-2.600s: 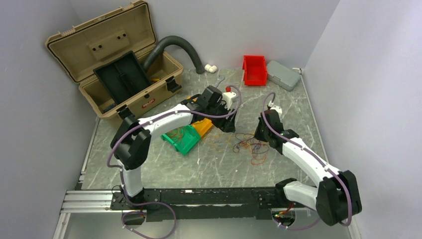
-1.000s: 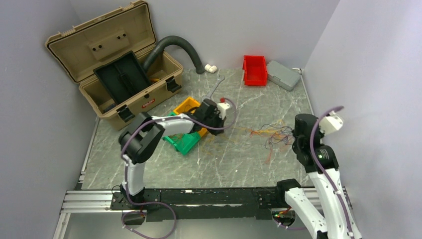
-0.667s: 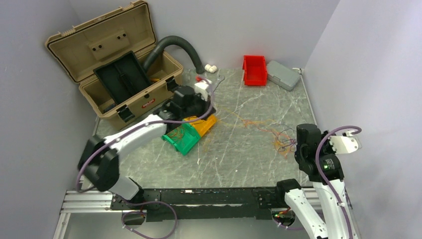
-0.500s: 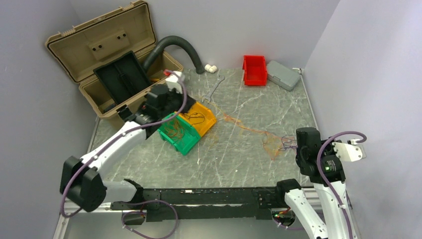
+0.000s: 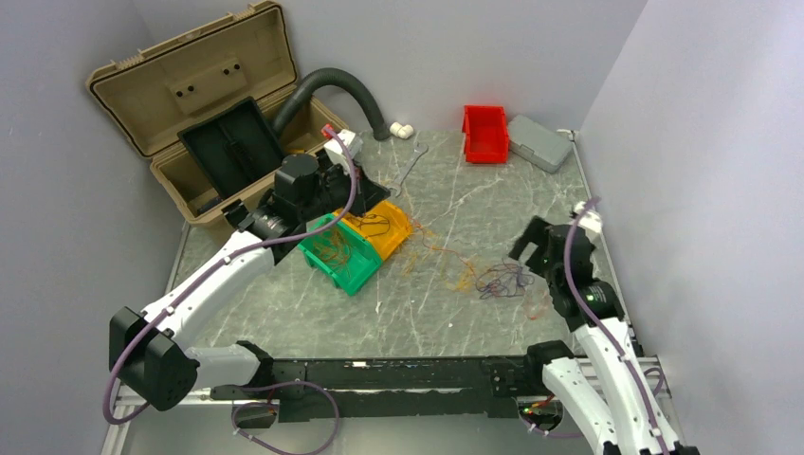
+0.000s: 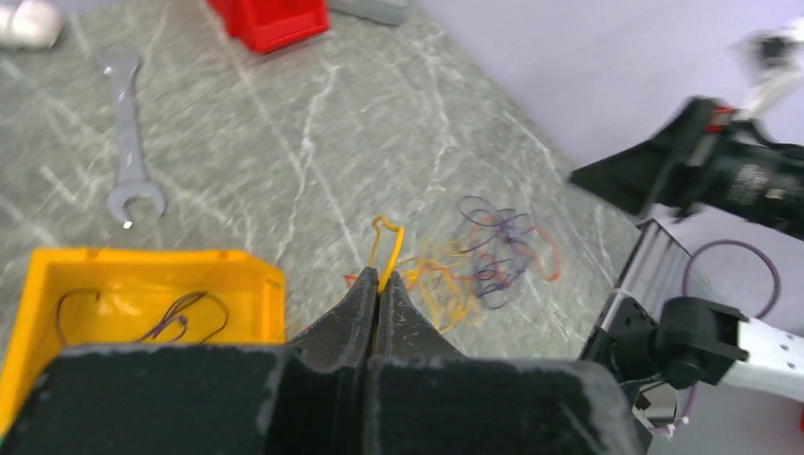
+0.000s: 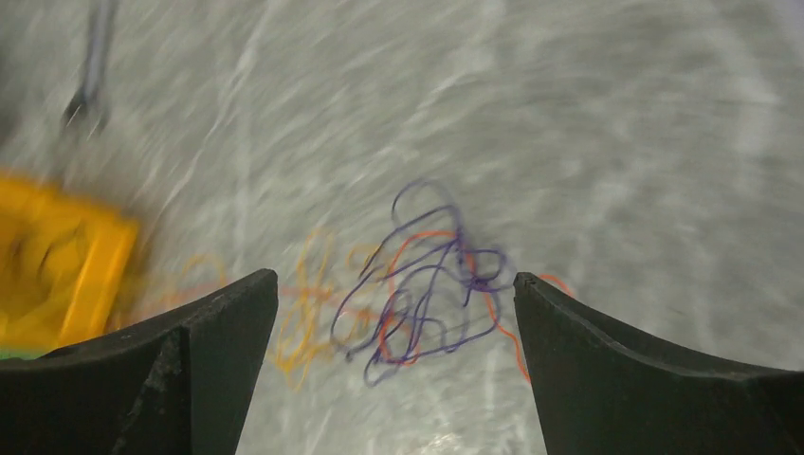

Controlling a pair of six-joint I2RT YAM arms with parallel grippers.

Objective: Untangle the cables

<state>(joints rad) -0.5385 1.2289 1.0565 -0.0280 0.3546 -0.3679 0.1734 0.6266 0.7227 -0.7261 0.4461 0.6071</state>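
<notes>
The cables lie on the table as a loose tangle: dark purple and red loops [image 5: 502, 280] with thin orange and yellow strands [image 5: 446, 261] trailing left toward the bins. My left gripper [image 5: 377, 192] hangs above the yellow bin, shut on one yellow wire [image 6: 387, 248] that runs down to the tangle [image 6: 498, 254]. My right gripper [image 5: 538, 254] hovers just above and to the right of the tangle. In the right wrist view its fingers [image 7: 228, 318] stand wide open around the purple loops [image 7: 431, 284], not touching them.
A green bin [image 5: 339, 251] and a yellow bin [image 5: 384, 226] hold a few wires each. An open tan toolbox [image 5: 218, 142] and a grey hose [image 5: 341, 90] stand at the back left. A wrench [image 5: 410, 166], a red bin [image 5: 485, 133] and a grey case [image 5: 539, 142] lie at the back.
The wires were stretched from the bins to my right gripper. My right gripper has opened and let go, the tangle has dropped slack onto the table, and the right arm swung inward over it.
</notes>
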